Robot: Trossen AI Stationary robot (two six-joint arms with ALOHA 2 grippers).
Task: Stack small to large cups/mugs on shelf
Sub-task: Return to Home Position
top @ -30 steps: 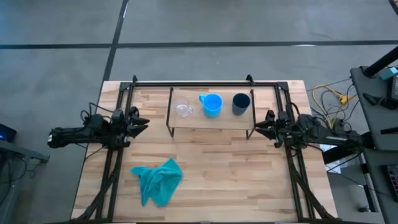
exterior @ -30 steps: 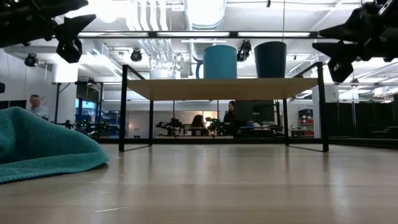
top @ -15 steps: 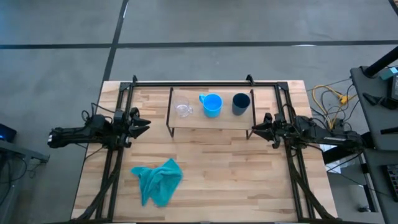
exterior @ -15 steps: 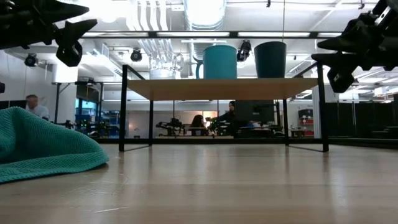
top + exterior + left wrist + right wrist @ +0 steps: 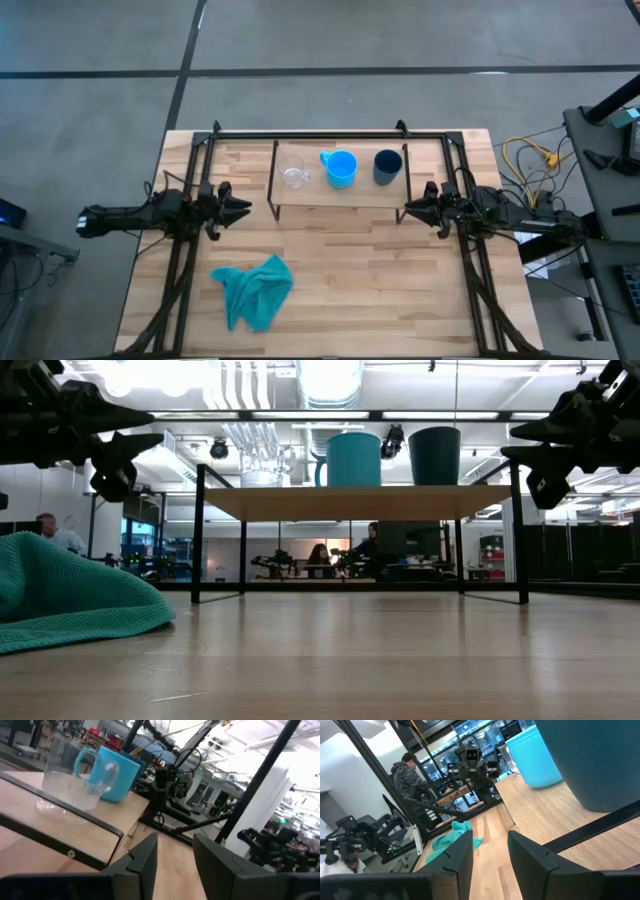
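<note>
Three cups stand upright in a row on the shelf [image 5: 340, 195] near the table's far edge: the clear cup [image 5: 293, 174] on the left, the blue mug [image 5: 342, 168] in the middle, the navy cup [image 5: 388, 166] on the right. The low view shows the shelf [image 5: 350, 502] raised on thin black legs. My left gripper [image 5: 243, 207] hovers open just off the shelf's left end, facing the clear cup [image 5: 75, 780] and the blue mug [image 5: 117, 772]. My right gripper [image 5: 408, 212] hovers open at the shelf's right end, near the navy cup [image 5: 600, 760].
A crumpled teal cloth [image 5: 255, 290] lies on the table's near left part. Black frame rails [image 5: 310, 133] run along the far edge and both sides of the table. Bare wood lies between shelf and near edge. People [image 5: 372, 545] sit in the room behind.
My left gripper has moved toward the shelf's left end and dropped a little. My right gripper has dropped slightly, then held still. The cups and the cloth have stayed in place.
</note>
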